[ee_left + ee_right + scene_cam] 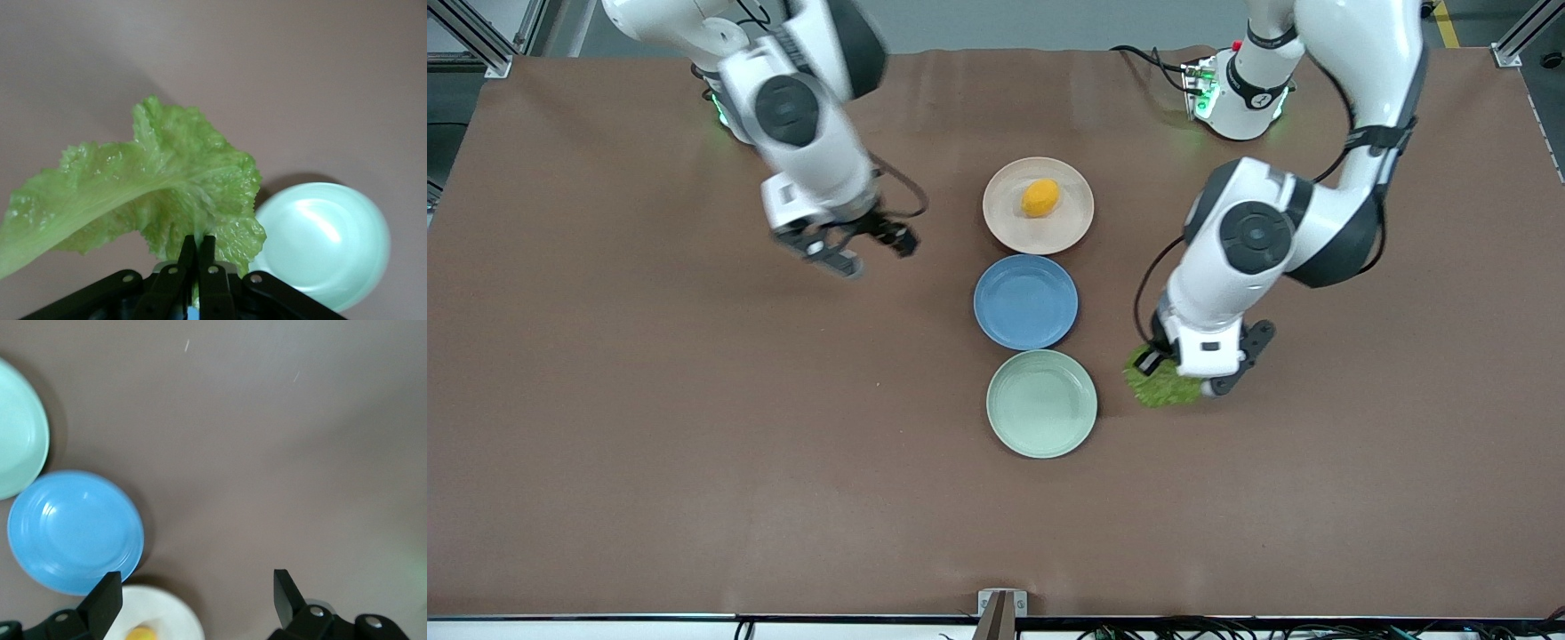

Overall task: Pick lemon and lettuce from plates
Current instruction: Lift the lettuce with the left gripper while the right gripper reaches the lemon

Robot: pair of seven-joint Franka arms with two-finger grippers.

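Note:
The orange-yellow lemon (pixel 1040 197) lies on the beige-pink plate (pixel 1072 227), the plate nearest the robots' bases. The mint green plate (pixel 1041 404) is empty. My left gripper (pixel 1172 378) is shut on the crinkled green lettuce (pixel 1161 388) and holds it over the bare table beside the mint plate, toward the left arm's end. In the left wrist view the fingertips (pixel 198 248) pinch the leaf (pixel 153 180) with the mint plate (pixel 320 243) beside it. My right gripper (pixel 852 247) is open and empty over the table, beside the beige-pink plate toward the right arm's end. The lemon (pixel 141 633) shows at the right wrist view's edge.
An empty blue plate (pixel 1025 301) lies between the two task plates; it also shows in the right wrist view (pixel 73 532). The three plates form a line down the middle of the brown table (pixel 694 427).

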